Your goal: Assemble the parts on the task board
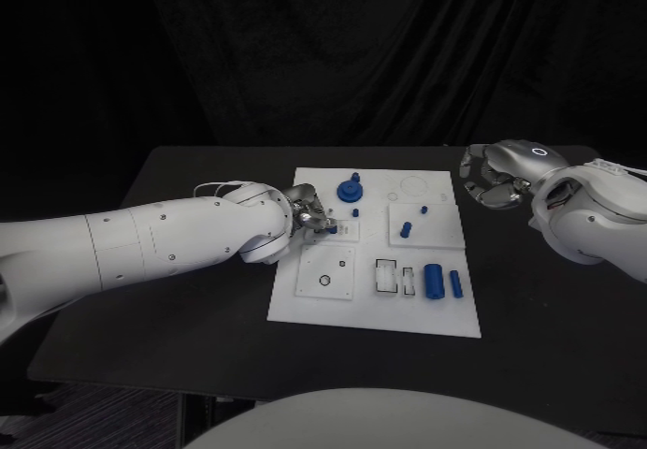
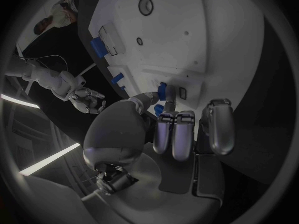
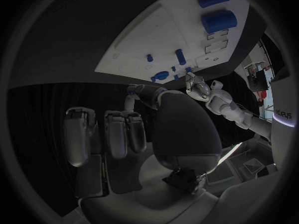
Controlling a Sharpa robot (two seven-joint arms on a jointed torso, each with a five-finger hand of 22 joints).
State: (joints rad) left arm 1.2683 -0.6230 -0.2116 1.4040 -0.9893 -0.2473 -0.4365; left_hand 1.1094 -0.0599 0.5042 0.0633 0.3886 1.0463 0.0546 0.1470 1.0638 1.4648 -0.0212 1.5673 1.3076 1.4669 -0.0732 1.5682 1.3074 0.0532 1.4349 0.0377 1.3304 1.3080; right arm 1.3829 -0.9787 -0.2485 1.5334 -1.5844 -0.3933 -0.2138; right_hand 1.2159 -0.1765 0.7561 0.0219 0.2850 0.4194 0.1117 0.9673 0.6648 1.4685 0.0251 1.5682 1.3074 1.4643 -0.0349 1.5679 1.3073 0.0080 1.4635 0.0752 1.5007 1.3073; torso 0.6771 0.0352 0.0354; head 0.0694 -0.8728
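Observation:
The white task board (image 1: pixel 313 297) lies in the middle of the black table. My left hand (image 1: pixel 308 217) hovers over the board's left part, and its thumb and fingertips (image 2: pixel 167 119) pinch a small blue part (image 2: pixel 158 108). Just beyond it stand a round blue part with a peg (image 1: pixel 350 193) and a small blue peg (image 1: pixel 356 212). A large blue cylinder (image 1: pixel 434 281) and a thinner one (image 1: pixel 456 283) lie at the board's near right. My right hand (image 1: pixel 492 178) hangs off the board's far right corner, fingers apart, holding nothing.
Two more small blue pieces (image 1: pixel 406 226) (image 1: pixel 424 210) sit on the board's right half. Square plates with a ring (image 1: pixel 325 280) and with slots (image 1: pixel 388 275) are set into the board. Bare black table (image 1: pixel 176 327) lies left and right of the board.

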